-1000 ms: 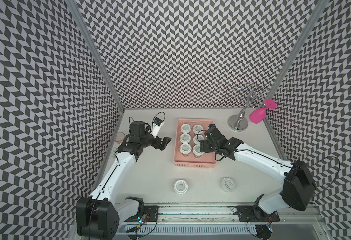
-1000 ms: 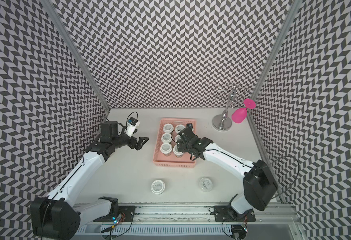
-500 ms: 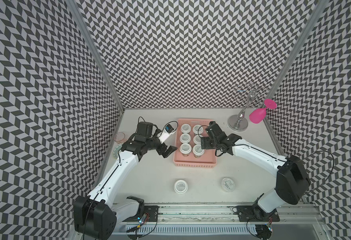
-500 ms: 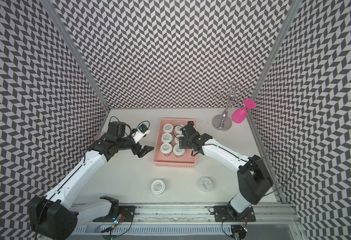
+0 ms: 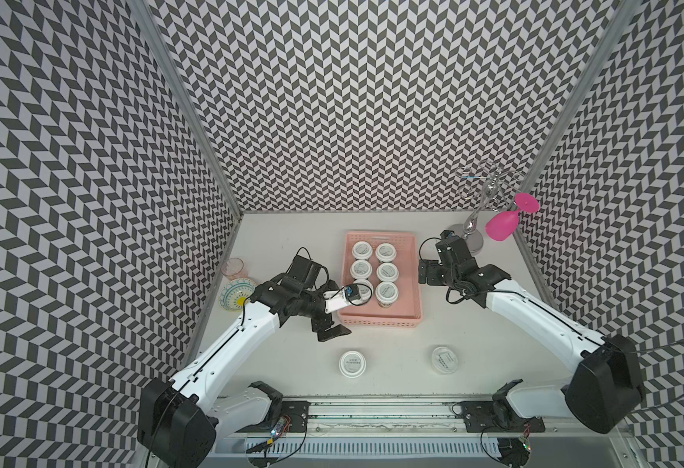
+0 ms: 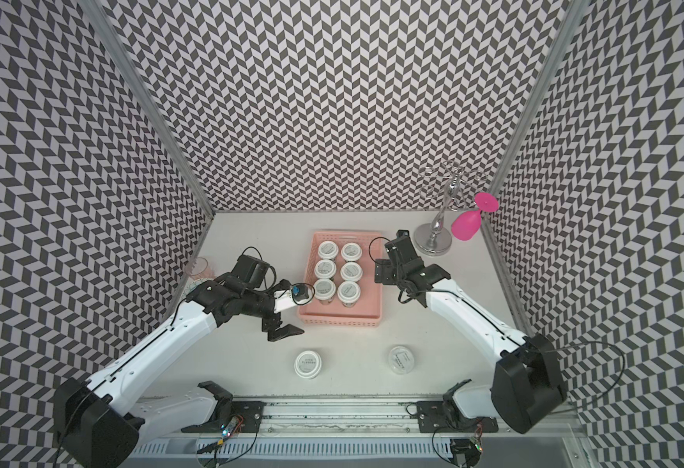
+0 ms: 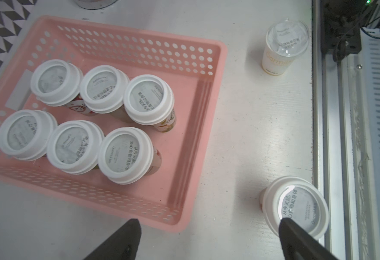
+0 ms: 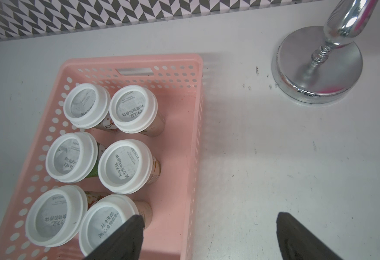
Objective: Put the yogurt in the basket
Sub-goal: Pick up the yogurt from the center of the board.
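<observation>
Several yogurt cups (image 5: pixel 386 272) with white lids stand in two rows inside the salmon-pink basket (image 5: pixel 380 322). Two more yogurt cups stand on the table in front of it: a white-lidded one (image 5: pixel 352 363) and a clear-domed one (image 5: pixel 444 359). My left gripper (image 5: pixel 329 327) hangs open over bare table off the basket's front left corner (image 7: pixel 180 225), and one fingertip overlaps the white-lidded cup (image 7: pixel 295 207). My right gripper (image 5: pixel 429 275) is open and empty, straddling the basket's right wall (image 8: pixel 198 157), with one finger above a cup (image 8: pixel 108 225).
A chrome glass rack (image 5: pixel 471 239) carrying a magenta wine glass (image 5: pixel 502 227) stands at the back right, close behind my right wrist. A pinkish tumbler (image 5: pixel 233 267) and a patterned dish (image 5: pixel 238 292) sit by the left wall. A metal rail (image 5: pixel 372 413) runs along the front edge.
My left gripper has swung from beside the basket's left side to its front left corner. My right gripper has drawn back from over the basket's cups to its right wall.
</observation>
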You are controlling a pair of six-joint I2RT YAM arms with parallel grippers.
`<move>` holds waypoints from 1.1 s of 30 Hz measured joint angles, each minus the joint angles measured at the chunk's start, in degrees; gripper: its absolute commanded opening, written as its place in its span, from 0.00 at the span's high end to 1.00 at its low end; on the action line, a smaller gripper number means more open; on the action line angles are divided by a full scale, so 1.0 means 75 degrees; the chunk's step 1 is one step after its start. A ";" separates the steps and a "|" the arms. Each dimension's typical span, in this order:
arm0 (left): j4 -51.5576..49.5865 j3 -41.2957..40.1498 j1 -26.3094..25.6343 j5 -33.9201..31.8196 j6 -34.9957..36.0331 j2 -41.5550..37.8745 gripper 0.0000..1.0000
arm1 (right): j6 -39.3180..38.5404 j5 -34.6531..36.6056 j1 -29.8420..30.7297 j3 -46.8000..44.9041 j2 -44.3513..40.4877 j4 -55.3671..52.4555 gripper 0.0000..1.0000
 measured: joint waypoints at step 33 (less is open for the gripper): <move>-0.0192 -0.0638 -0.2253 -0.1475 0.1163 0.0801 0.00 | -0.0522 0.0965 -0.0440 -0.1609 -0.1574 0.1215 0.01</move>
